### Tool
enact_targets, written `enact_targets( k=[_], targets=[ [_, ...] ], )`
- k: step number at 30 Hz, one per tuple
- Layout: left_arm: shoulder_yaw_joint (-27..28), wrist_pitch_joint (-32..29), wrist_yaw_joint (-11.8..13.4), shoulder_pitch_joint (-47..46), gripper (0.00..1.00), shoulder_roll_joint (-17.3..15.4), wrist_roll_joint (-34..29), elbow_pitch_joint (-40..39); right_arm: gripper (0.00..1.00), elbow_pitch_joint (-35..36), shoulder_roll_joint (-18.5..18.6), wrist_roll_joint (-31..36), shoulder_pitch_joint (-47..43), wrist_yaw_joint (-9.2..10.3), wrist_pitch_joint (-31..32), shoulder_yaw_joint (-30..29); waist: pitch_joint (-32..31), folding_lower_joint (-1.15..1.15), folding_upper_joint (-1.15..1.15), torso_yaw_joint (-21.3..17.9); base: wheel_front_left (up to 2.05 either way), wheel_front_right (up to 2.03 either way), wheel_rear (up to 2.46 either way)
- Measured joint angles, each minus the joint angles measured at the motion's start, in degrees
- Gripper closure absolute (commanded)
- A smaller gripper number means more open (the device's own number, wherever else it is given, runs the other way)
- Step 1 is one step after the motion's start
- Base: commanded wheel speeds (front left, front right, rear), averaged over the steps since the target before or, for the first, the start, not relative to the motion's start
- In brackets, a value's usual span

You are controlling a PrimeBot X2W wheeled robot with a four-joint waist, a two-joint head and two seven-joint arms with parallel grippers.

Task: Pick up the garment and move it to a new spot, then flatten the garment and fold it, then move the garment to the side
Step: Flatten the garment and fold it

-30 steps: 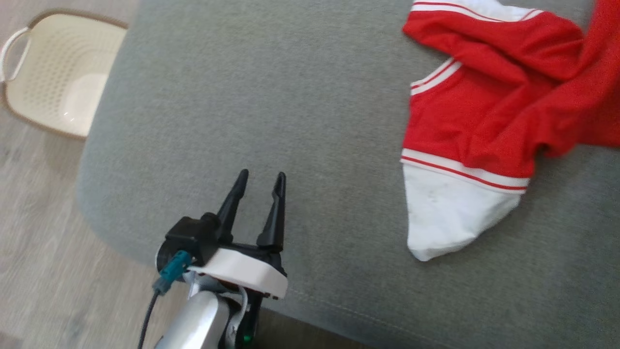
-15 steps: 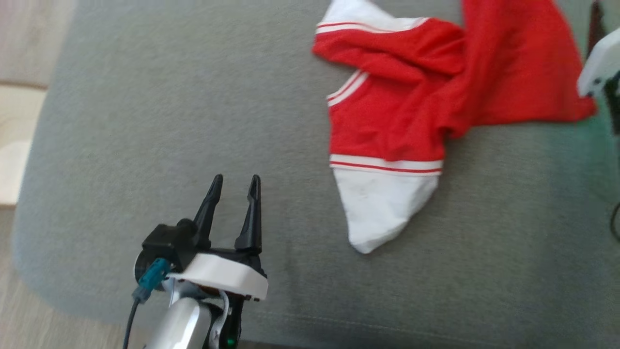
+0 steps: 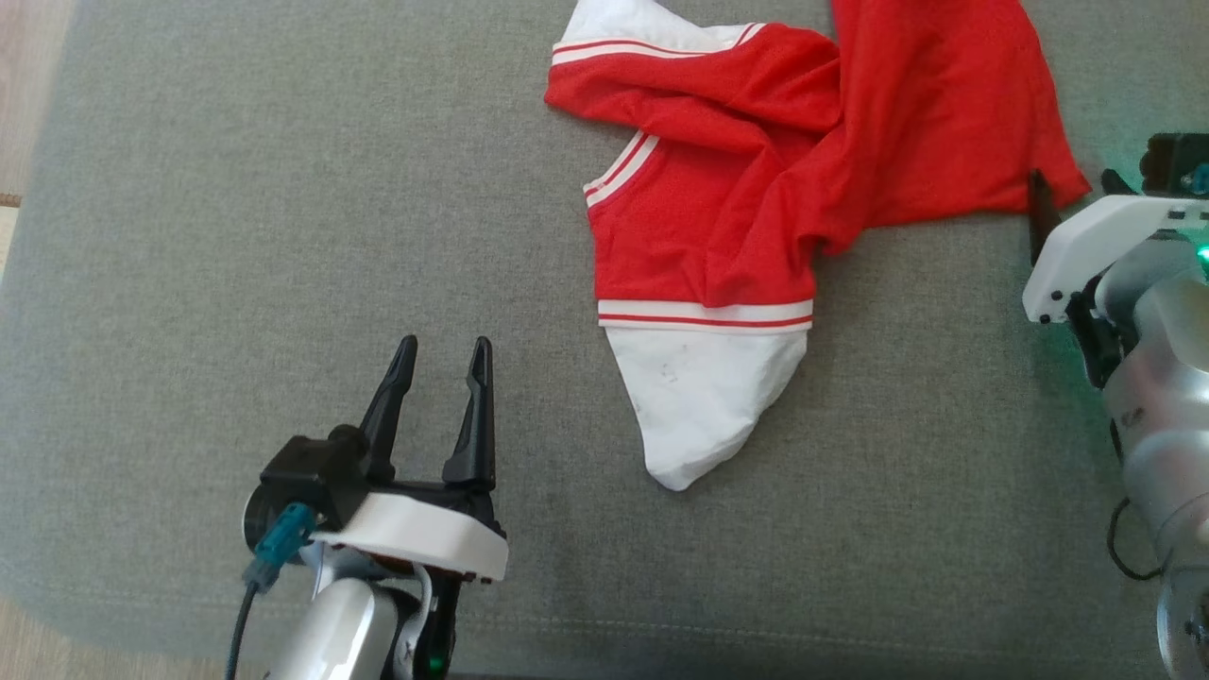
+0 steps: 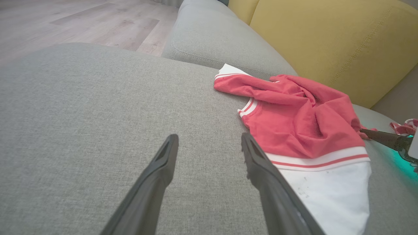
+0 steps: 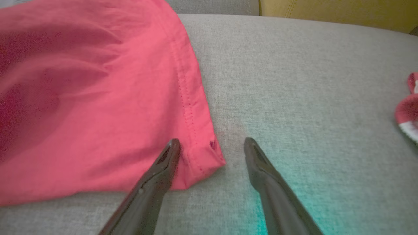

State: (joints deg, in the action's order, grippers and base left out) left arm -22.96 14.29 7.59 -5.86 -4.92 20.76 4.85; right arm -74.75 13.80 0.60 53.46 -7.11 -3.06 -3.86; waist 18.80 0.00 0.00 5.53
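Note:
A crumpled red garment (image 3: 756, 189) with white striped trim and a white panel lies on the grey sofa cushion (image 3: 236, 189). My left gripper (image 3: 444, 342) hovers open and empty over bare cushion, left of and nearer than the white panel. In the left wrist view its fingers (image 4: 209, 137) point past the garment (image 4: 294, 120) on their right. My right gripper (image 3: 1072, 179) stands open at the garment's right corner. In the right wrist view the jaws (image 5: 210, 141) straddle the hemmed red corner (image 5: 199, 160), the left finger over the cloth (image 5: 98, 98).
A yellow back cushion (image 4: 326, 39) rises behind the seat. A small red and white item (image 5: 408, 111) lies to the right of the right gripper. Wood floor (image 4: 65, 16) lies beyond the cushion's left edge. The seat's front seam (image 3: 756, 633) runs near the robot.
The head camera has swung right, so the basket has left the picture and the right gripper now shows at the garment's corner. The left gripper has moved and turned a little, still open.

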Motion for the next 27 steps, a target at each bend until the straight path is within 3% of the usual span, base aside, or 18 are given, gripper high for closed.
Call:
enact_targets(
  k=[4, 5, 7, 9, 10, 16, 27],
  targets=[
    [0.0, 0.0, 0.0, -0.1, 0.00, 0.0, 0.0, 0.0, 0.00, 0.6, 0.0, -3.0, 0.0, 0.00, 0.7, 2.5, 0.3, 0.00, 0.00, 0.1, 0.00, 0.00, 0.00],
    [0.0, 0.0, 0.0, -0.1, 0.00, -0.1, 0.0, 0.0, 0.04, 0.8, 0.1, -3.6, 0.0, 0.00, 1.3, 3.3, 0.3, 0.00, 0.00, 0.2, 0.00, 0.00, 0.00],
    [0.0, 0.0, 0.0, -0.1, 0.00, -0.2, 0.0, 0.0, 0.55, 1.0, 0.2, -4.8, 0.1, 0.00, 2.4, 4.7, 0.1, 0.00, 0.00, 0.4, 0.00, 0.00, 0.00],
    [0.0, 0.0, 0.1, -0.1, 0.00, -0.2, 0.0, 0.1, 0.88, 1.4, 0.1, -6.3, 0.0, 0.00, 3.4, 6.3, -0.3, 0.00, 0.00, 0.5, 0.00, 0.00, 0.00],
    [0.1, 0.0, 0.1, -0.1, 0.00, -0.3, 0.0, 0.1, 1.00, 1.7, -0.1, -7.0, 0.0, 0.00, 3.9, 7.3, -0.5, 0.00, 0.00, 0.4, 0.00, 0.00, 0.00],
    [1.2, 0.0, 0.7, 0.1, 0.00, -0.4, 0.2, 0.1, 1.00, 6.1, 0.3, -12.0, -2.7, 0.00, 5.1, 11.9, -1.9, 0.00, 0.00, -1.5, 0.00, 0.00, 0.00],
    [1.6, 0.0, 0.9, 2.1, 0.00, -0.8, 0.6, 0.3, 1.00, 23.4, 8.1, -22.7, -14.9, 0.00, 10.3, 14.5, -3.5, 0.00, 0.00, -7.8, 0.00, 0.00, 0.00]
  ],
)
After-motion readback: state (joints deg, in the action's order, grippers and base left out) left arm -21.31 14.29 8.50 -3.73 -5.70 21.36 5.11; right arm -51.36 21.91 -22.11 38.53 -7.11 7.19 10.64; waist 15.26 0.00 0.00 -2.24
